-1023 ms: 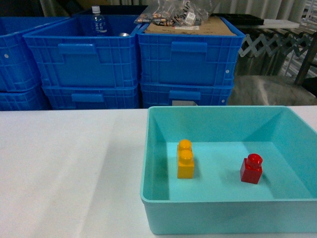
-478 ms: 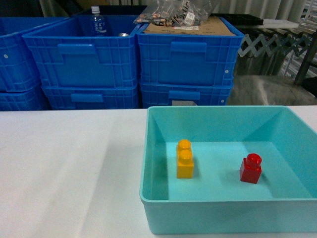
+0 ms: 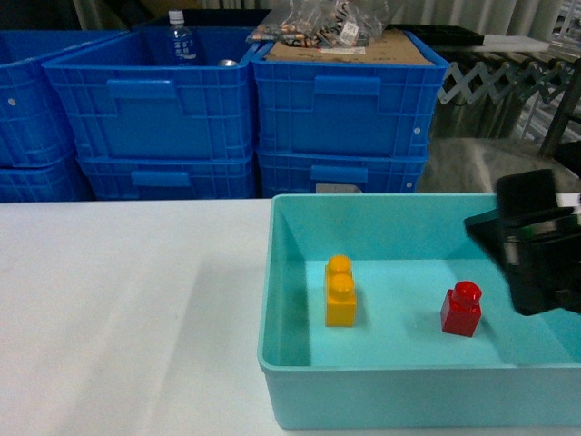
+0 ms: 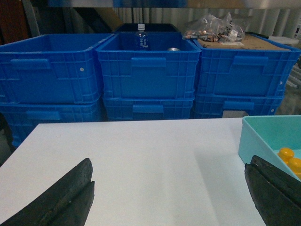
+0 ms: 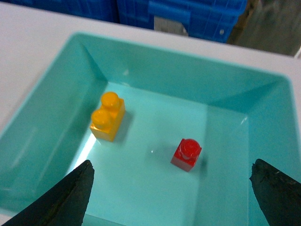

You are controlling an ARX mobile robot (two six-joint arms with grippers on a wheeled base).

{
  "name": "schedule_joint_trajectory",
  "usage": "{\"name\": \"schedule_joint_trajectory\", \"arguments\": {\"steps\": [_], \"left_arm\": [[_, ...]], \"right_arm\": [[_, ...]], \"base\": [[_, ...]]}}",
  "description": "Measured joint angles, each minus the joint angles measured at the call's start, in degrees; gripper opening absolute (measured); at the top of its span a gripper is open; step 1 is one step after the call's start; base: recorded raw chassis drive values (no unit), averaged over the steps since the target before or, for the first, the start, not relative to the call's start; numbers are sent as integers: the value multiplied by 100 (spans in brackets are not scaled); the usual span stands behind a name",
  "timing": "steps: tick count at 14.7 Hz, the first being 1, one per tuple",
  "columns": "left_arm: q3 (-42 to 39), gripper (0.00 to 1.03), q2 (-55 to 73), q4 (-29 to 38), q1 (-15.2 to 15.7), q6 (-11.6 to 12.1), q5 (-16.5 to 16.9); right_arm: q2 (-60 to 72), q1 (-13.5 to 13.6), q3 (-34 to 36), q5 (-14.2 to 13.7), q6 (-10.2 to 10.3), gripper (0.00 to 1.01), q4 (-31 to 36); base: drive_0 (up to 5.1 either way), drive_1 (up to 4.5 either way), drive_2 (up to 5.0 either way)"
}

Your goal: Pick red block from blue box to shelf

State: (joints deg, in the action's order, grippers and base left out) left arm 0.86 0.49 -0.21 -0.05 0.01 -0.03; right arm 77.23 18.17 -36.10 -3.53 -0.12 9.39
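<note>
The red block (image 3: 461,309) stands stud-up on the floor of the blue box (image 3: 265,350), right of its middle. My right gripper (image 3: 536,243) hangs over the box's right side, above and just right of the block. In the right wrist view that gripper (image 5: 172,162) is open, and the red block (image 5: 186,153) lies below between its wide-spread fingers, untouched. My left gripper (image 4: 169,162) is open over the bare white table, left of the blue box (image 4: 263,136). A shiny bar of the shelf (image 4: 84,3) runs above the crates.
A yellow-orange two-stud brick (image 3: 340,292) stands in the box, left of the red block. Dark blue crates (image 3: 340,100) are stacked behind the white table (image 3: 127,309); one holds a bottle (image 3: 181,38), another cardboard and bags (image 3: 336,23).
My right gripper has come into the head view from the right and now hangs over the box's right side. The blocks and the box have not moved.
</note>
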Motion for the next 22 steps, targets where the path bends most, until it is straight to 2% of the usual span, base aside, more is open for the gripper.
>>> {"name": "schedule_joint_trajectory", "arguments": {"steps": [2,4,9,10,11,14,17,18,19,20,22], "left_arm": [[0,98,0,0,0,0,-2],[0,98,0,2,0,0,-2],[0,98,0,0,0,0,-2],[0,98,0,2,0,0,-2],[0,98,0,0,0,0,0],[0,98,0,0,0,0,-2],[0,98,0,0,0,0,0],[0,98,0,0,0,0,-2],[0,98,0,2,0,0,0],[0,98,0,0,0,0,0],[0,98,0,2,0,0,-2]], "right_arm": [[1032,105,-643,-271,232,98,-498],[1816,136,-1060,-634,442,98,-684],[2197,136,-1252,-824,531,98,-682],[2437,122,-1351,-1019,577,98,-586],[2621,68,-1429,-1049,660,98,-588],[2710,-87,-1429,-800,881,98,-564],[2664,-92,-1429,-754,975,98,-549],[2693,-138,-1456,254,874,98,-470],[3067,-131,-1757,422,800,98,-479],[3449,-140,-2096,50,732,98,-470],[3602,-219,-2277,-195,684,98,-374]], "base": [[0,0,0],[0,0,0],[0,0,0],[0,0,0],[0,0,0],[0,0,0],[0,0,0],[0,0,0],[0,0,0],[0,0,0],[0,0,0]]}}
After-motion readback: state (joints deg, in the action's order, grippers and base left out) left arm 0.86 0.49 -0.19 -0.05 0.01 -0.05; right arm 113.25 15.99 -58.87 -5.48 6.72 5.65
